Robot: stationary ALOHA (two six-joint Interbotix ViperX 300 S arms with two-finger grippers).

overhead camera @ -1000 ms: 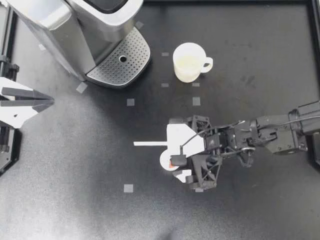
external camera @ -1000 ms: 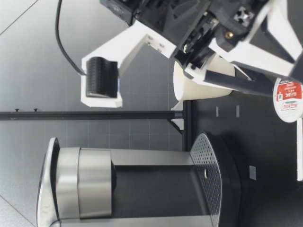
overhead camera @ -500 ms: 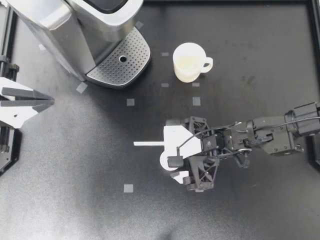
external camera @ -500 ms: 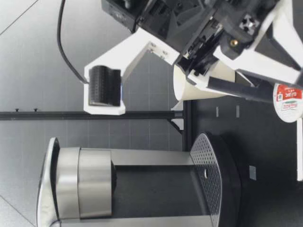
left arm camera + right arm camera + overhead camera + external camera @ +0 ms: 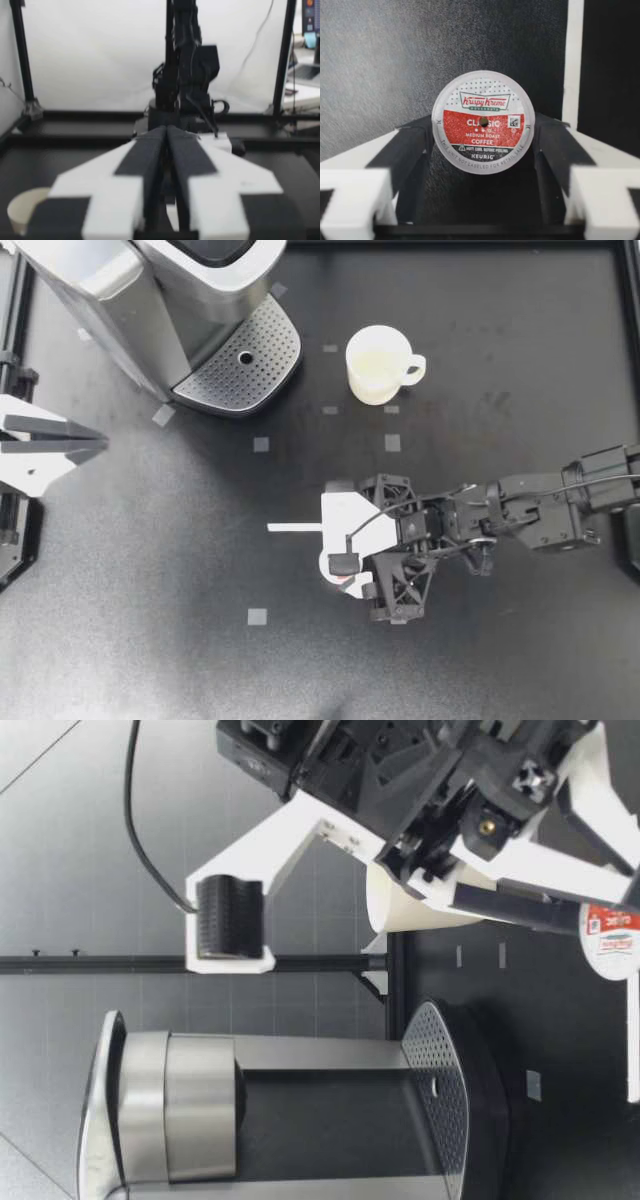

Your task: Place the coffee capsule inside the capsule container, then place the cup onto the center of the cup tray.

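Capsule (image 5: 327, 565) upright, right gripper (image 5: 348, 552) pinching its rim, guessing so it lifts level; left gripper (image 5: 98, 443) closed, parked left, outta way.

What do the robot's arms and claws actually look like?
My right arm is black, made of chunky open-framed links. My right gripper and left gripper each have two white wedge-shaped fingers faced with black pads. A white bracket above the right gripper carries a ribbed black block fed by a thin black cable.

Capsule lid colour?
The capsule lid is white with a red band; clearest in right wrist view.
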